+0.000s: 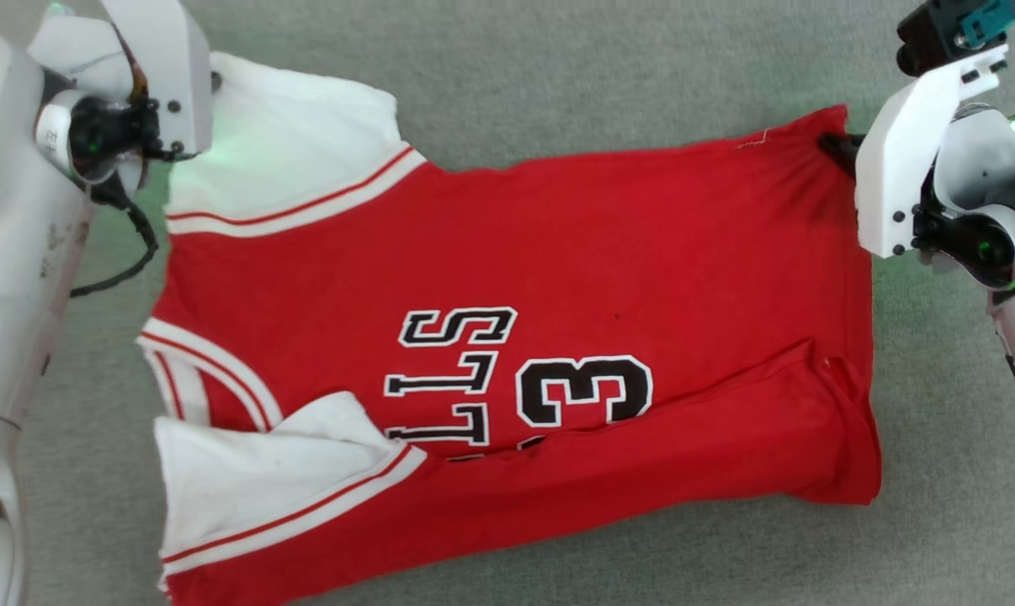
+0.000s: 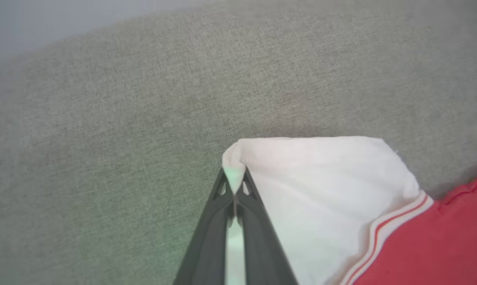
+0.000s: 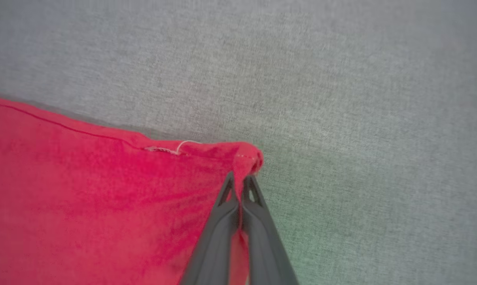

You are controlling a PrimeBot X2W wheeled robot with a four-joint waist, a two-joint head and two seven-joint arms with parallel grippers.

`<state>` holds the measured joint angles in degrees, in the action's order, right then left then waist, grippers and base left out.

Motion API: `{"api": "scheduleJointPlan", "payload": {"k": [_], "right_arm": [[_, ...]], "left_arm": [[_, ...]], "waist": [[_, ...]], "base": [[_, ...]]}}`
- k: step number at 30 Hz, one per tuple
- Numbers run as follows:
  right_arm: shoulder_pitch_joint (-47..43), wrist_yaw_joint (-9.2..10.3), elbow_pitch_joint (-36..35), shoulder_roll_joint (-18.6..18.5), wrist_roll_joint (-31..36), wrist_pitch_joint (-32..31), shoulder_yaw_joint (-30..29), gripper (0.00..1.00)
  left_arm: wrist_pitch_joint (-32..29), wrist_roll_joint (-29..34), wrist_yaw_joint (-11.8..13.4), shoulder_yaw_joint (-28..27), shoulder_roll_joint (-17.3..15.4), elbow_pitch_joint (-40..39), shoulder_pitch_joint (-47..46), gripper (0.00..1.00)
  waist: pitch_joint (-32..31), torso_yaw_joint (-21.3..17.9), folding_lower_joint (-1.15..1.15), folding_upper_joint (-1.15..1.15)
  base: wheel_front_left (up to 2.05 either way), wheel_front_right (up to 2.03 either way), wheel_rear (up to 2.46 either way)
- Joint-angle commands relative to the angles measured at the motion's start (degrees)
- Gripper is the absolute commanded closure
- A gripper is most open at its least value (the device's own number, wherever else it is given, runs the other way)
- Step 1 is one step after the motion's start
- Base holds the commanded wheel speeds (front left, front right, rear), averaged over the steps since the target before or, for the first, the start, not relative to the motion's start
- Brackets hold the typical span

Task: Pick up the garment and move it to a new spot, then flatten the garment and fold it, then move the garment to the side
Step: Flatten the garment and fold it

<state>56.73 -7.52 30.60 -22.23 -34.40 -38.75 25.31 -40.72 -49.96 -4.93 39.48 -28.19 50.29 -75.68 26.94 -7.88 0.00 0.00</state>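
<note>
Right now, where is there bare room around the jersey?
Bare grey surface lies beyond the far edge of the jersey and past its near right corner. Crowded: both ends, where the left claw pinches the white sleeve and the right claw a red corner.

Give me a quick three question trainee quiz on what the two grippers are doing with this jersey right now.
1. True or false: the left gripper is shut on a white sleeve corner of the garment.
2. The right gripper pinches: A) the neckline, B) a red hem corner, C) nothing.
3. Which digit shows whole on the garment's front in the head view?
Key: 1 true; 2 B; 3 the digit 3.
</note>
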Motion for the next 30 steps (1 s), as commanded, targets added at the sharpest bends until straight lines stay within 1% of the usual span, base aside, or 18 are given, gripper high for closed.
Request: {"api": "scheduleJointPlan", "payload": {"k": [1, 8, 15, 17, 20, 24, 27, 30], "right_arm": [[-1.0, 0.06, 0.0, -0.5, -0.2, 0.6, 0.2, 1.00], [-3.8, 0.06, -0.6, -3.2, -1.5, 4.1, 2.0, 1.00], [-8.6, 0.06, -2.7, -6.4, -3.4, 5.2, 3.9, 1.00], [-10.2, 0.06, -3.6, -7.3, -3.9, 5.4, 4.2, 1.00], [-12.9, 0.06, -5.3, -8.7, -4.8, 5.4, 4.2, 1.00], [-16.7, 0.06, -8.2, -10.6, -5.8, 5.6, 3.9, 1.00], [-19.5, 0.06, -10.4, -11.7, -6.1, 5.2, 3.5, 1.00], [-22.3, 0.05, -12.4, -12.3, -6.5, 4.9, 2.6, 1.00]], "left_arm": [[0.4, -0.4, -0.2, -0.1, 0.0, -0.3, 0.5, 1.00], [2.6, -1.7, -1.5, -0.2, 0.2, -1.7, 2.3, 1.00], [2.4, -3.5, -2.0, -0.1, -2.1, -6.6, 7.4, 1.00], [1.7, -4.1, -1.5, -0.1, -3.0, -8.9, 9.3, 1.00], [0.5, -4.9, 0.1, -0.2, -4.8, -13.6, 13.0, 1.00], [-1.5, -6.0, 3.4, -0.1, -7.4, -22.2, 18.9, 1.00], [-3.0, -7.1, 6.4, -0.1, -9.7, -29.4, 23.9, 1.00], [-4.1, -8.1, 9.9, -0.3, -12.2, -36.9, 29.0, 1.00]], "waist": [[-2.2, 1.8, 0.00, 0.00], [-7.7, 4.8, 0.00, 0.00], [-13.1, 7.0, 0.00, 0.00], [-14.4, 7.5, 0.00, 0.00], [-15.9, 8.2, 0.00, 0.00], [-17.3, 9.2, 0.00, 0.00], [-18.0, 9.5, 0.00, 0.00], [-18.5, 9.5, 0.00, 0.00]], "base": [[0.00, 0.00, 0.00], [0.00, 0.00, 0.00], [0.00, 0.00, 0.00], [0.00, 0.00, 0.00], [0.00, 0.00, 0.00], [0.00, 0.00, 0.00], [0.00, 0.00, 0.00], [0.00, 0.00, 0.00]]}}
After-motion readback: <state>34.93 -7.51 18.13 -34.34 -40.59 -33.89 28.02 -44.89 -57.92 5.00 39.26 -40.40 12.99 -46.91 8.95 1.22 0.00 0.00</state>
